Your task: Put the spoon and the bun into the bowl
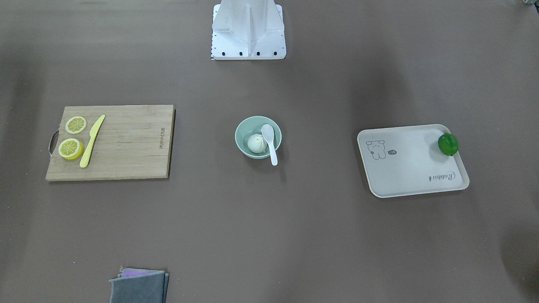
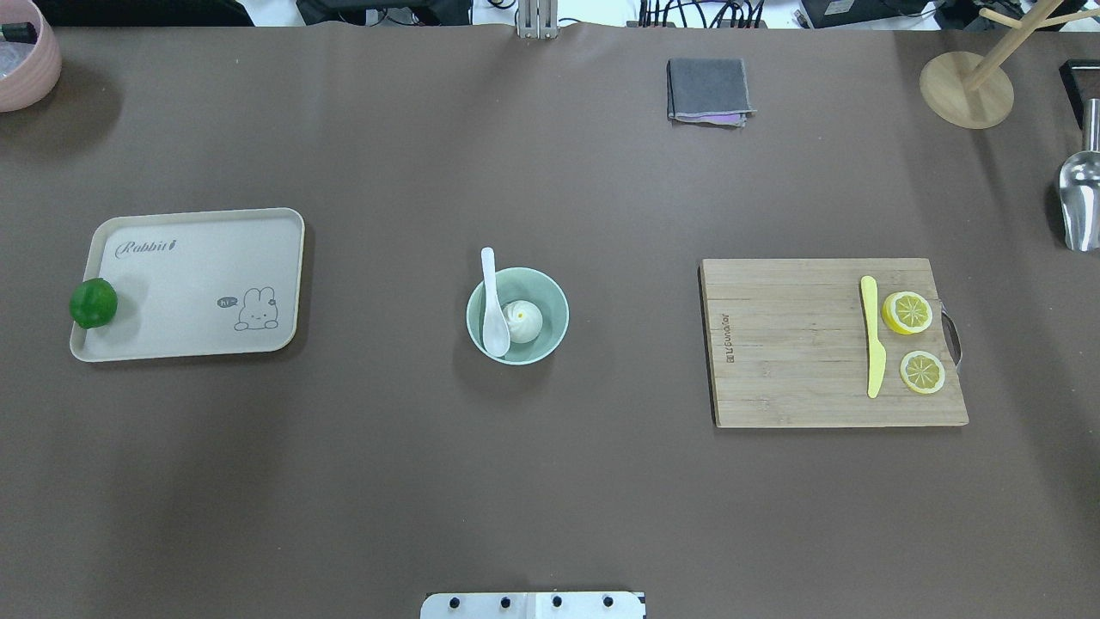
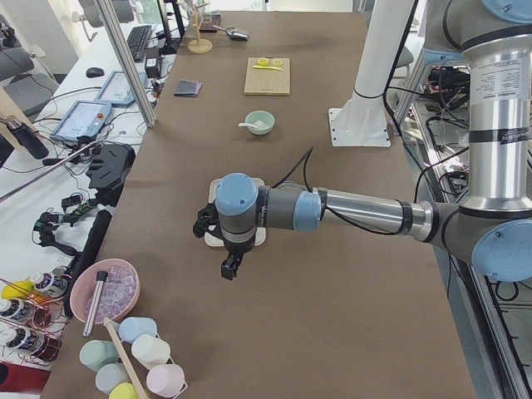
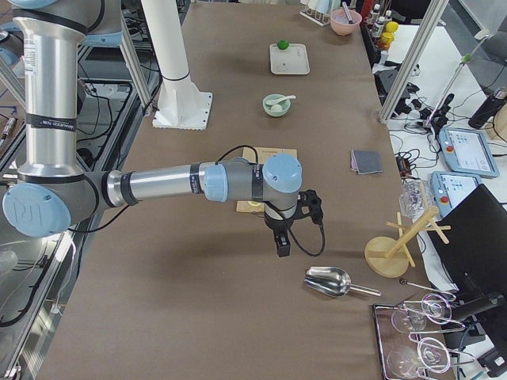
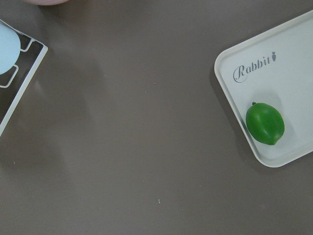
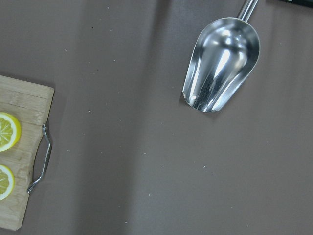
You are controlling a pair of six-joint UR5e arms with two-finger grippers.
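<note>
White pleated bun [image 2: 522,321], glossy white spoon [image 2: 491,301] inside round mint-green bowl [image 2: 554,301]; handle past rim at 12 o'clock overhead. Opening of left gripper [image 3: 226,268], right gripper [image 4: 283,247]: not possible to tell.

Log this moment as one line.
bun: in bowl | spoon: scoop in bowl, handle over rim | left hand, right hand: away from bowl

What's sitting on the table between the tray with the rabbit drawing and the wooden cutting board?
Only the green bowl, with the bun and the spoon in it. The overhead view shows it roughly midway between them.
</note>
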